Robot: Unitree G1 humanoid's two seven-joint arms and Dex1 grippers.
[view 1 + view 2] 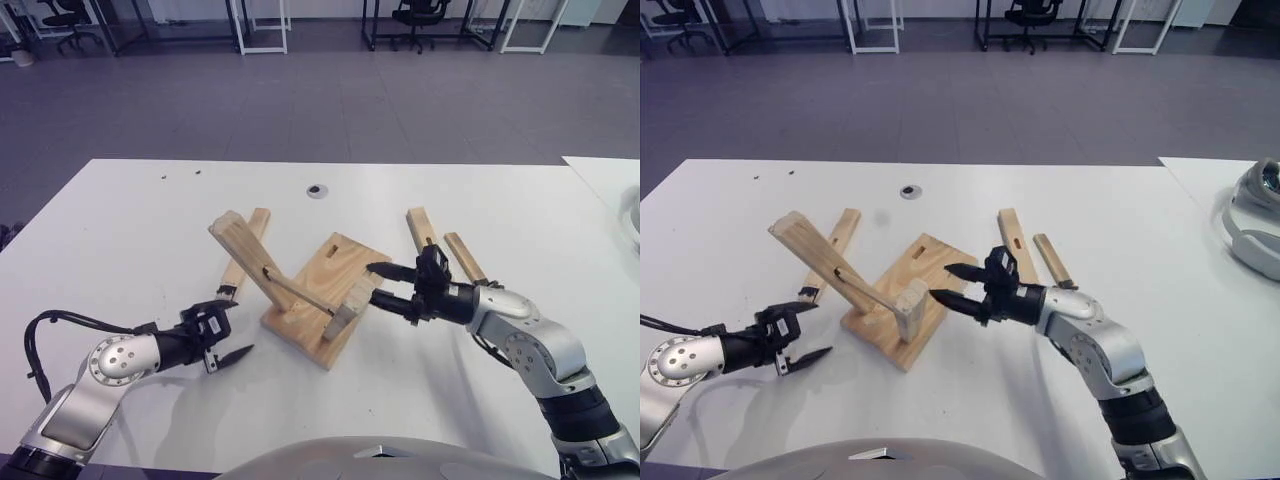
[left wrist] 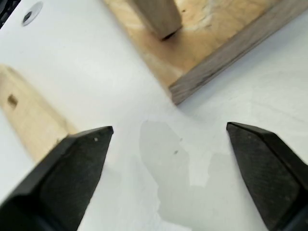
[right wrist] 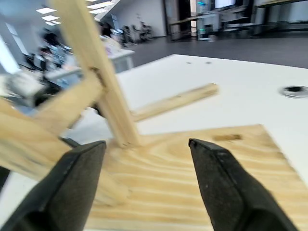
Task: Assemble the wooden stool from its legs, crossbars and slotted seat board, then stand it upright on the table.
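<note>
The slotted seat board (image 1: pixel 318 312) lies flat at mid-table. On it rests a joined frame: a long leg (image 1: pixel 247 257) leaning up to the left, with a crossbar (image 1: pixel 305 296) running to a second long leg (image 1: pixel 349 304). One loose leg (image 1: pixel 246 252) lies left of the board. Two more wooden pieces (image 1: pixel 420 228) (image 1: pixel 465 257) lie to its right. My right gripper (image 1: pixel 373 282) is open, its tips just right of the second leg and over the board's edge (image 3: pixel 192 168). My left gripper (image 1: pixel 232 322) is open low over the table, left of the board's near corner (image 2: pixel 226 43).
A small dark grommet (image 1: pixel 318 190) sits in the table behind the parts. A white rounded device (image 1: pixel 1255 220) rests on the neighbouring table at far right. Bare tabletop (image 1: pixel 130 230) spreads to the left and in front of the board.
</note>
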